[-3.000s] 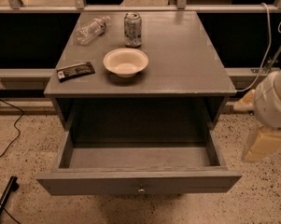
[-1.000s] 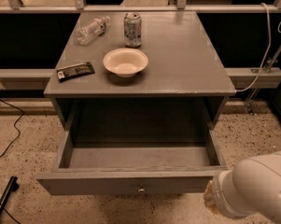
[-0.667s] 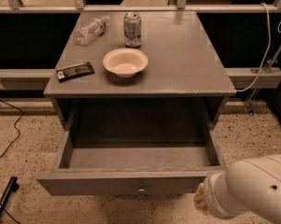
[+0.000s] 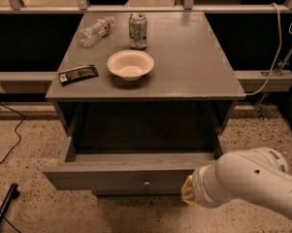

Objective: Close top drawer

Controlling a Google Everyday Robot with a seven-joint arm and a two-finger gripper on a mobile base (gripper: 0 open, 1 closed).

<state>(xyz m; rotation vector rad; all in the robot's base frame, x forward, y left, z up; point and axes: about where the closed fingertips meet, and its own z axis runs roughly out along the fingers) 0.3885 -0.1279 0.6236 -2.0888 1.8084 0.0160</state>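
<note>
The drawer [image 4: 117,177] of the grey cabinet stands partly pulled out and looks empty inside. Its flat front faces me, with a small round metal knob [image 4: 146,183] at centre. My white arm [image 4: 254,183] reaches in from the lower right. My gripper [image 4: 186,192] is at the arm's tip, right against the drawer front just right of the knob. There are no drawers below the open one.
On the cabinet top [image 4: 194,57] stand a white bowl [image 4: 130,63], a drink can [image 4: 137,30], a lying plastic bottle [image 4: 96,30] and a black snack bar [image 4: 78,74]. A black cable [image 4: 9,144] runs over the floor at left, and a white cable [image 4: 276,47] hangs at right.
My arm has swung from the right side down to the drawer front and moved left along it. The drawer front now sits further in towards the cabinet.
</note>
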